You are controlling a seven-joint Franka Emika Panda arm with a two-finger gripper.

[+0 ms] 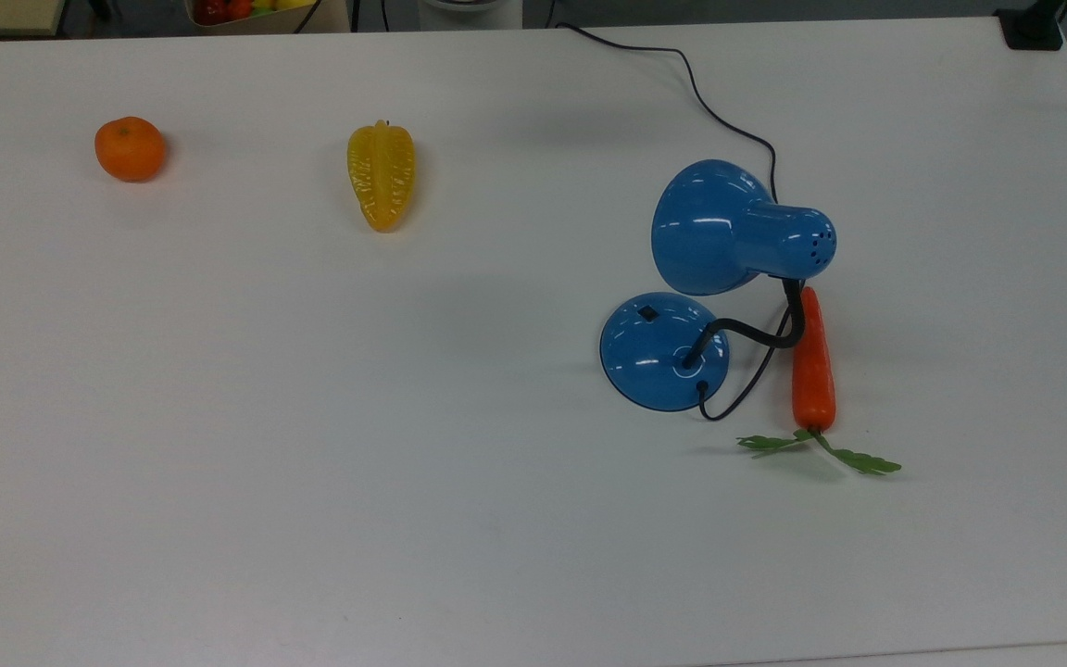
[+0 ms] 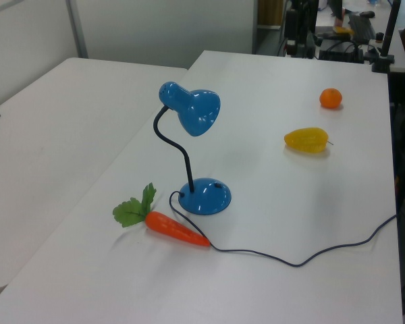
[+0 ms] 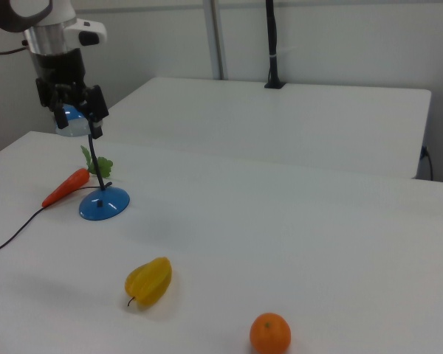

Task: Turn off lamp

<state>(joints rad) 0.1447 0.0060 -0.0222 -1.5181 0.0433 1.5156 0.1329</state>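
Fingers (image 3: 97, 103) stood apart, holding nothing; in the right view the gripper (image 3: 77, 118) hung high, in line with the lamp's shade.

Top view: lamp (image 1: 728, 232) on table (image 1: 311, 417), carrot (image 1: 812, 366) just beside its neck, switch (image 1: 647, 313) untouched.

Left view: shade showed no glow I could confirm. Whether the switch was already off, I could not tell.

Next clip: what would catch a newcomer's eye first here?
The glossy blue desk lamp, standing right of centre in the top view, with an orange carrot lying beside its black cord. A yellow starfruit and a small orange lie apart toward the top view's left.
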